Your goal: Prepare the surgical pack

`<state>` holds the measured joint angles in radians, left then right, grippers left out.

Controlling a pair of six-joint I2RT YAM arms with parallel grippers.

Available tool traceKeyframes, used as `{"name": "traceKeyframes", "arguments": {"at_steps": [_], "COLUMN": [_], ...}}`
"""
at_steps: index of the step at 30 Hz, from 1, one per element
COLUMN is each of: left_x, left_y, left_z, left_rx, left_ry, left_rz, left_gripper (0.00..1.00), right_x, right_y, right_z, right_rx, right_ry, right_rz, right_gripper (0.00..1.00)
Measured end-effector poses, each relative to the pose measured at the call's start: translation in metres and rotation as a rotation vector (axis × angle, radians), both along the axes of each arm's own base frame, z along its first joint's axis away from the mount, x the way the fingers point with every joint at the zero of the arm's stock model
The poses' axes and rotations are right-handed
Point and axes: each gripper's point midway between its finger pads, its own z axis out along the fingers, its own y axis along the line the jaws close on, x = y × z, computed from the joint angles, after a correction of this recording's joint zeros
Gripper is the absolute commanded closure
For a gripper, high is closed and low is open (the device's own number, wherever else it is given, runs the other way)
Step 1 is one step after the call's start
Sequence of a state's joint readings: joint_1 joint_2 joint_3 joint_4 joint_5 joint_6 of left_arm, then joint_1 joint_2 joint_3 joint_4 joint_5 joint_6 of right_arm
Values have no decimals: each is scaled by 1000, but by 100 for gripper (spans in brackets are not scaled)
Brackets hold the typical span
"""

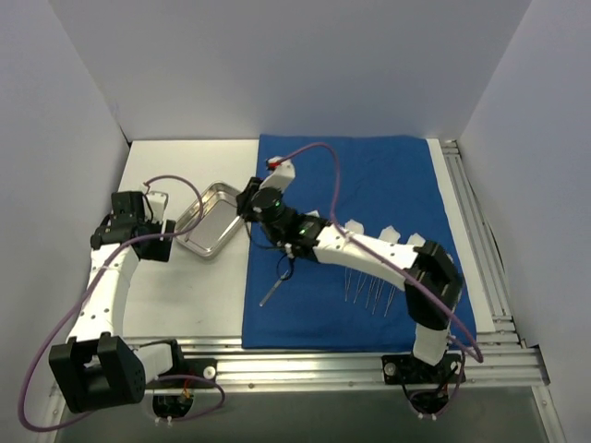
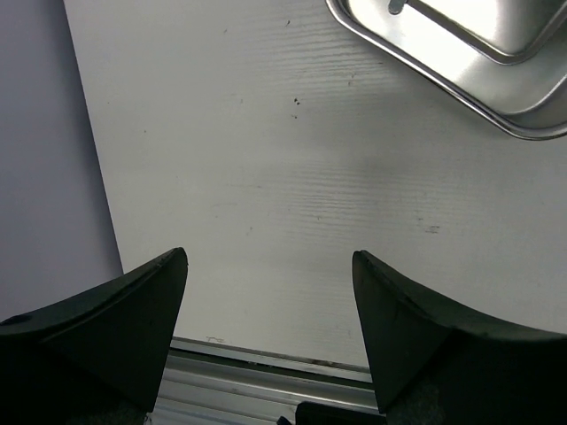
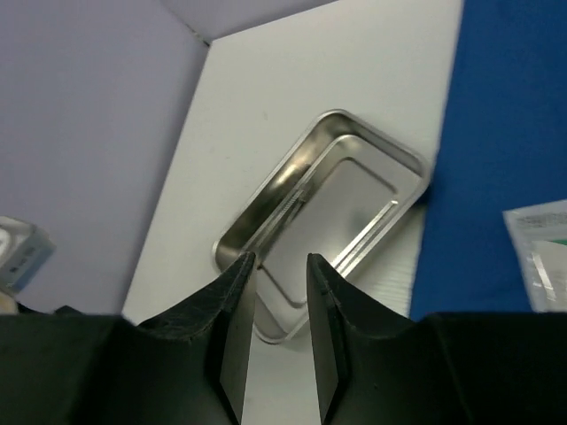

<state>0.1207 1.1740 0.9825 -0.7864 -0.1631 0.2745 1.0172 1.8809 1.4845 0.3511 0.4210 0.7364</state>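
One white sachet [image 3: 540, 243] carries green print, but it is blurred and cut off at the edge of the right wrist view, so nothing on it can be read. It lies on the blue drape [image 1: 388, 175], spread flat over the right part of the table [image 2: 266, 133]. The steel tray [image 3: 354, 190] sits on bare table just beside the drape's left edge. A slim metal piece [image 3: 297, 197] lies inside it along one long wall, too faint to identify.

The right gripper [image 3: 281, 261] hangs above the tray, jaws parted by a narrow gap with nothing between them. The left gripper [image 2: 270, 266] is spread wide and empty over the table.

Several thin instruments [image 1: 369, 291] lie on the drape beside the right arm. A lone instrument [image 1: 273, 292] lies nearer the drape's left edge. White shapes [image 1: 388, 231] peek from behind that arm, mostly hidden.
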Motion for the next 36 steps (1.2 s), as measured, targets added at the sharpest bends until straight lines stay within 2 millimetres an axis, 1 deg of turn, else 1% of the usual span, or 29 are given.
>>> {"name": "traceKeyframes", "arguments": {"at_steps": [2,3,5,6,7,9,10,11,13,14,15,16,18,19,21,24,27,30,32,36], "left_x": [1,2,8,11,14,20,19,16,4,-2,-7,-12,-16,-16,-19,-24,-30,-33,-34,-29], "left_y": [-8,-12,-28,-38,-50,-83,-103,-124,-164,-180,-193,-205,-222,-229,-244,-263,-284,-301,-308,-318], "left_z": [6,11,30,41,52,70,75,78,74,69,61,52,35,26,8,-14,-27,-33,-35,-44], "left_rx": [-31,-49,-98,-110,-119,-126,-125,-122,-124,-116,-109,-100,-71,-56,-25,9,28,33,34,27], "left_ry": [4,3,-19,-36,-52,-84,-89,-85,-48,-19,20,65,137,170,234,296,311,300,309,334], "left_rz": [-43,-66,-142,-182,-229,-352,-423,-497,-639,-695,-740,-780,-828,-845,-884,-940,-1007,-1060,-1077,-1082], "left_gripper": [21,21,22,22,22,22,21,20,19,19,19,18,18,17,16,16,15,15,15,16], "right_x": [2,1,-1,-5,-11,-25,-31,-39,-51,-57,-62,-67,-76,-82,-92,-105,-111,-114,-116,-116], "right_y": [-34,-52,-91,-113,-132,-167,-182,-202,-231,-245,-258,-270,-294,-305,-321,-342,-354,-359,-360,-362], "right_z": [-1,-7,-29,-43,-54,-71,-75,-78,-76,-74,-72,-70,-70,-73,-82,-99,-110,-116,-117,-119], "right_rx": [-45,-78,-162,-205,-244,-302,-322,-337,-339,-335,-329,-317,-303,-305,-313,-355,-401,-424,-431,-435], "right_ry": [18,34,86,119,150,204,223,245,262,268,274,278,286,299,323,374,418,441,448,451], "right_rz": [-21,-34,-69,-87,-99,-121,-131,-151,-183,-202,-221,-242,-287,-310,-339,-379,-403,-410,-411,-423], "right_gripper": [74,74,74,74,74,72,72,70,70,70,68,68,67,67,66,66,66,66,66,65]}}
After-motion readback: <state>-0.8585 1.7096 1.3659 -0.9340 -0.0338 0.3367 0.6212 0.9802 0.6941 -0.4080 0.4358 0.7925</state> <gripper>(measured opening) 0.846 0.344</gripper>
